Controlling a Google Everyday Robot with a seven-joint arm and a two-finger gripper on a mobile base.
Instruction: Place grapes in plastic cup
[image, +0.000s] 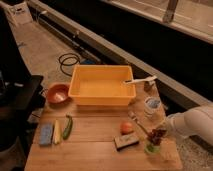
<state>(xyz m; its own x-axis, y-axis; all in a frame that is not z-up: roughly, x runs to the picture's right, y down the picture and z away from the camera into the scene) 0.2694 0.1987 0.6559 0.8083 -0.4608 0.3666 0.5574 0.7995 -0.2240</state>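
The dark reddish-brown grapes hang at the end of my gripper, which is shut on them. My white arm reaches in from the right edge. The grapes sit just above the rim of the small light-green plastic cup, which stands upright near the front right corner of the wooden table. I cannot tell whether the grapes touch the cup.
Round orange fruit and a dark block lie left of the cup. A clear whitish-blue cup stands behind. A yellow bin with a white utensil, an orange-red bowl, a blue sponge and a green vegetable are further left.
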